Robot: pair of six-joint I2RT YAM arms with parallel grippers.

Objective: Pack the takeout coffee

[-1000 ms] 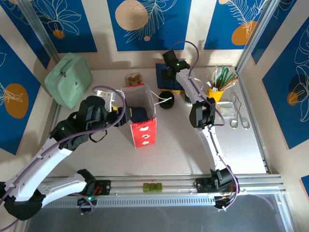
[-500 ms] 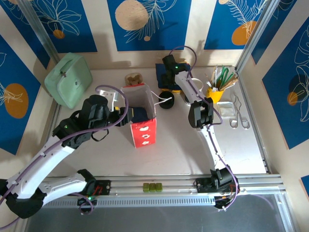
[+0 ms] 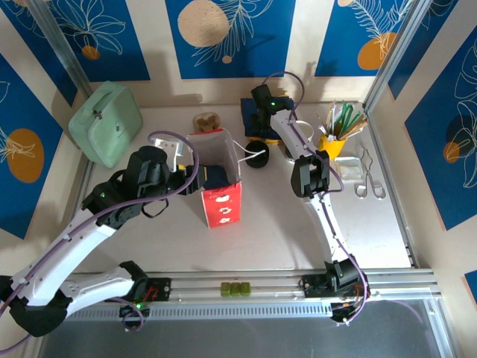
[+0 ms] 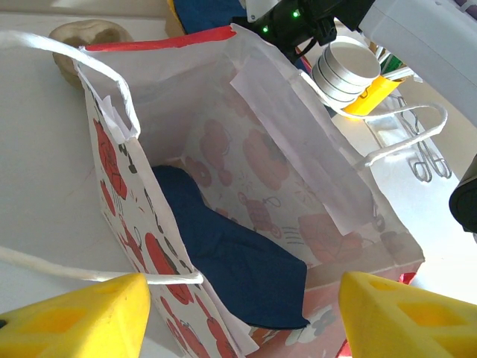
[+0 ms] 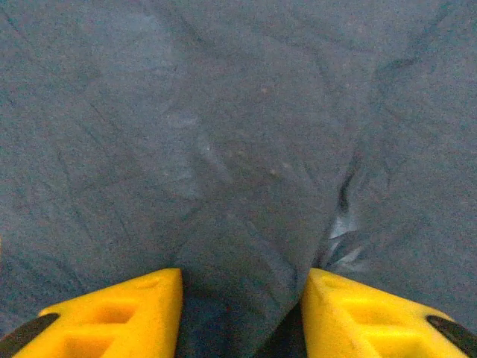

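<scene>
One napkin down, no coffee aboard. Paper bag (image 3: pixel 222 203) upright mid-table, mouth open, dark blue napkin (image 4: pixel 223 257) flat on its floor and nothing else inside. Takeout coffee (image 3: pixel 257 158): probably the round black top just right of the bag, beside the right cord handle (image 3: pixel 252 151); too small to swear to a green cup beneath. Not lifted, not held, so the main job not yet done.

Left gripper (image 4: pixel 238 317) high at the bag's left side, jaws spread wide, clamping nothing, near cord handle (image 4: pixel 89 270) just ahead of the fingertips. Looks more like a steadying post than a grip. Right gripper (image 5: pixel 242 313) far back, pressed onto a blue napkin stack (image 5: pixel 238 112), jaws partway apart with a ridge of the sheet humped between them; pinched or merely touched, cannot tell.

Left to do, by the look of it: fetch the cup, carry it upright, lower it through the mouth.

Now the room. Plenty of bare table (image 3: pixel 276 231) in front of the bag, toward the bases. Tight at the back right: white cup stack (image 4: pixel 346 67), yellow pot (image 3: pixel 333 143) of utensils and tongs (image 3: pixel 370 179) close together. Mint case (image 3: pixel 106 123) well off at back left. Thin bag rim and floppy handle loops: likely snags on the way in.
</scene>
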